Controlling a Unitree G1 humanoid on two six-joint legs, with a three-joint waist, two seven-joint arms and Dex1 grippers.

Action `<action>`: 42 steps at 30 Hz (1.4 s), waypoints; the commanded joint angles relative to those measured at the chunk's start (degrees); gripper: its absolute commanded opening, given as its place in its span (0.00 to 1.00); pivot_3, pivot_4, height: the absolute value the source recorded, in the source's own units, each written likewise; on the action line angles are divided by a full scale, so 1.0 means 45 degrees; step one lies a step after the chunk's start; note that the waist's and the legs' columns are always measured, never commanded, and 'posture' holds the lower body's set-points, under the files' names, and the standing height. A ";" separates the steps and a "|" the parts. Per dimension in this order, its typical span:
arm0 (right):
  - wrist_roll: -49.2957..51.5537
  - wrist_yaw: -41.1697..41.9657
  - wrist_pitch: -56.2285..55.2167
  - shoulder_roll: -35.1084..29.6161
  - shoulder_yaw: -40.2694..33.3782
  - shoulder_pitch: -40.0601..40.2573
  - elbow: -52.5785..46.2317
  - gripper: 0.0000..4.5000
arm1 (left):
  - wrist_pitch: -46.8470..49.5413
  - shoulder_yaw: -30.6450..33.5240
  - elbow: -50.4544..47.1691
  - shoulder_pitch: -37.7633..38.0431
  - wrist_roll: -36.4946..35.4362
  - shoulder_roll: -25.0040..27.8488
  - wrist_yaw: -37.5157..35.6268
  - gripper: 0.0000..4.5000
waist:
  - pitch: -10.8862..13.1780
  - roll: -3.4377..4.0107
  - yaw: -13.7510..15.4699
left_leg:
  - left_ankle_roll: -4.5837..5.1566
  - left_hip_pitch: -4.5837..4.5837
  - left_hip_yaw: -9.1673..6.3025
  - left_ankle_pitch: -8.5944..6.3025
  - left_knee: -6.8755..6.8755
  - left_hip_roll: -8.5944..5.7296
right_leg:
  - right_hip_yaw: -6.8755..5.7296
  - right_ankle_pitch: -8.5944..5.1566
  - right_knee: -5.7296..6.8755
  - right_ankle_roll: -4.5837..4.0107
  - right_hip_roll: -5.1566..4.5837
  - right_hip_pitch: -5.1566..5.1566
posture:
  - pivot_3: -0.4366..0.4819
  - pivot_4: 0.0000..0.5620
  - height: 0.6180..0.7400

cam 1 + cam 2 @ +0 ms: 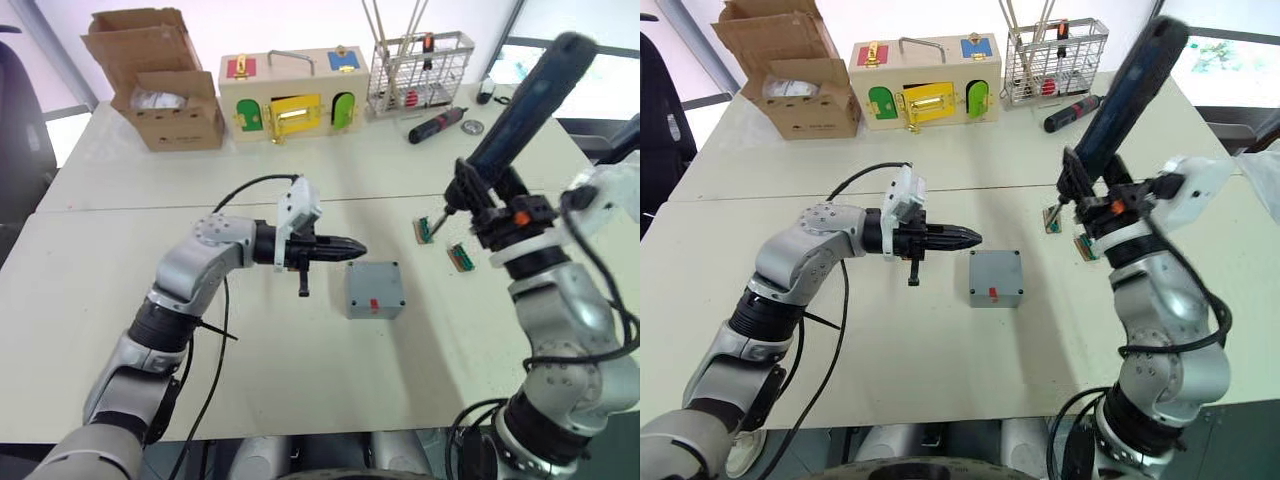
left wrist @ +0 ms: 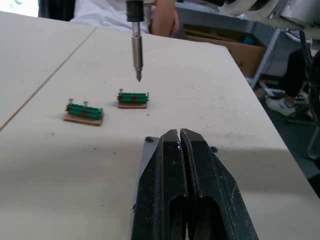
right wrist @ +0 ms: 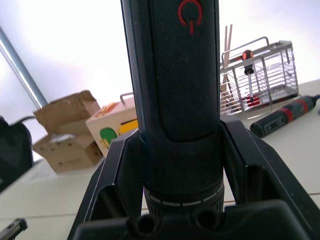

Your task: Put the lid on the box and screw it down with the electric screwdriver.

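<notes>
Your box (image 1: pixel 375 289) sits on the desk (image 1: pixel 300 380) with its grey top on and its red mark facing you, between the two arms. Your left gripper (image 1: pixel 352 248) hovers just beside it, jaws pressed together and empty. Your right gripper (image 1: pixel 490 205) has its jaws clamped on the electric screwdriver (image 1: pixel 520 105), tilted, bit down above two small green terminal blocks (image 2: pixel 133 98). A wooden latch box (image 1: pixel 292 95) stands at the far edge.
</notes>
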 commanded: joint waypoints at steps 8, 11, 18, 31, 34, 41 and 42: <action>-0.0124 -0.0712 -0.2277 0.0289 0.2224 0.0965 -0.0414 0.40 | -0.1489 -0.1299 0.0121 0.0929 0.1755 0.0147 -0.0315 0.00 | 0.0001 -0.0001 0.0032 | 0.0000 0.0018 0.0001 0.0000 0.0001 0.0007 | 0.0002 -0.0001 -0.0004 0.0002 0.0003 0.0018 | 0.48 0.27 0.98; -0.0083 -0.0795 -0.2472 0.0215 0.2447 0.0997 -0.0230 0.40 | -0.1746 -0.1546 0.0248 0.1048 0.2147 0.0224 -0.0385 0.00 | 0.0001 -0.0002 0.0044 | 0.0001 0.0019 -0.0003 -0.0001 0.0004 0.0002 | 0.0002 -0.0001 -0.0006 0.0002 0.0002 0.0026 | 0.48 0.27 0.98; 0.0037 -0.0641 -0.2812 -0.0256 0.2522 0.1402 0.0089 0.40 | -0.1837 -0.1591 0.0183 0.1244 0.2423 0.0108 -0.0405 0.00 | 0.0000 -0.0003 0.0043 | 0.0004 0.0026 -0.0004 -0.0002 0.0003 0.0002 | 0.0002 -0.0001 -0.0007 0.0002 0.0002 0.0036 | 0.48 0.27 0.98; 0.0141 -0.0496 -0.3636 -0.0469 0.2635 0.2250 0.0813 0.40 | -0.1738 -0.1469 0.0214 0.1276 0.2396 -0.0128 -0.0372 0.00 | -0.0001 -0.0005 0.0020 | 0.0007 0.0042 -0.0004 -0.0004 0.0003 0.0002 | 0.0001 -0.0001 -0.0008 0.0002 0.0002 0.0050 | 0.48 0.27 0.98; -0.0184 -0.0470 -0.4206 -0.0518 0.2819 0.2288 0.1270 0.40 | -0.1730 -0.1450 0.0157 0.1282 0.2402 -0.0094 -0.0389 0.00 | -0.0001 -0.0005 0.0023 | 0.0007 0.0048 -0.0004 -0.0004 0.0004 0.0003 | 0.0001 -0.0002 -0.0007 0.0003 0.0003 0.0057 | 0.48 0.27 0.98; -0.0311 -0.0597 -0.4859 -0.0525 0.2884 0.2136 0.1817 0.40 | -0.1730 -0.1455 0.0076 0.1341 0.2468 -0.0020 -0.0350 0.00 | -0.0003 -0.0008 0.0026 | 0.0007 0.0056 -0.0005 -0.0004 0.0004 0.0003 | 0.0001 -0.0002 -0.0007 0.0003 0.0003 0.0066 | 0.48 0.27 0.98; -0.0319 -0.0604 -0.4909 -0.0530 0.2908 0.2118 0.1871 0.40 | -0.1743 -0.1466 0.0067 0.1355 0.2489 -0.0006 -0.0349 0.00 | -0.0003 -0.0008 0.0027 | 0.0008 0.0056 -0.0005 -0.0004 0.0004 0.0003 | 0.0001 -0.0002 -0.0007 0.0002 0.0003 0.0066 | 0.48 0.27 0.98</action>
